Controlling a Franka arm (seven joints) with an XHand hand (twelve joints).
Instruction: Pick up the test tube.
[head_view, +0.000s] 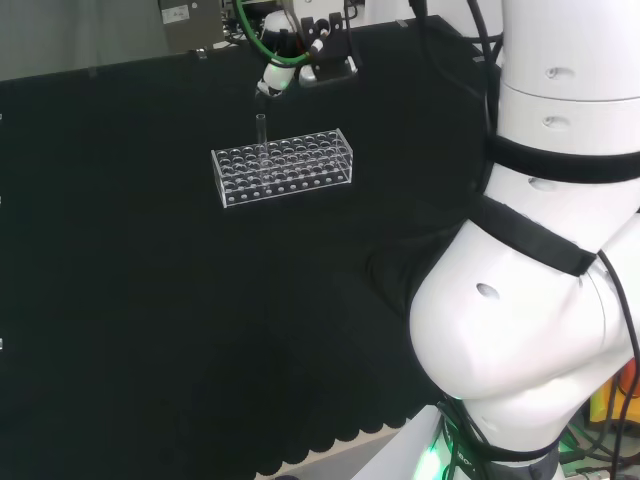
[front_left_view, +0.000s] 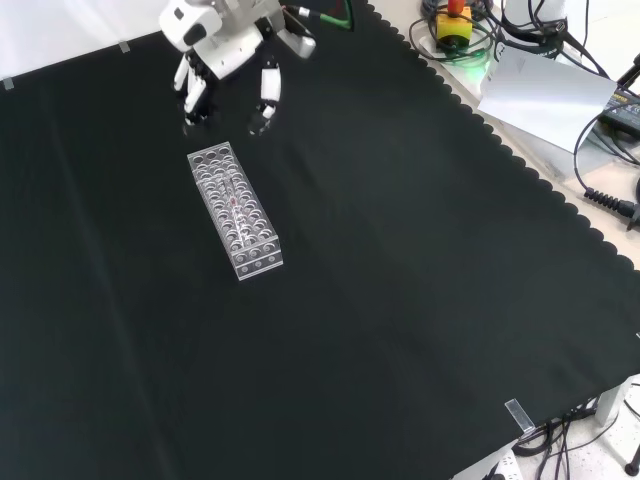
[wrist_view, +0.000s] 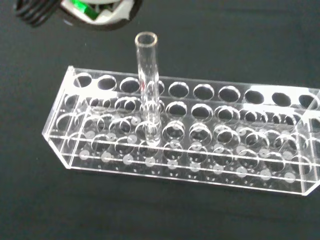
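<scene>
Test tube (wrist_view: 148, 85): clear cylinder, upright in rack (wrist_view: 185, 150).

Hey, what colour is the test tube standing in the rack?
Clear, colourless test tube; the wrist view shows it best.

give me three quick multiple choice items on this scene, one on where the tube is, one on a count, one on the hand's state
1. Where is the test tube?
A. lying on the cloth
B. upright in the rack
C. held in the hand

2. How many tubes stand in the rack?
A. one
B. three
C. five

3. What is the hand doing?
A. pinching the tube
B. pressing the rack flat
C. open near the rack, holding nothing

Answers:
1 B, the wrist view shows the tube standing in a rack hole.
2 A, every other hole looks empty.
3 C, in the front view its fingers hang apart from the rack.
</scene>
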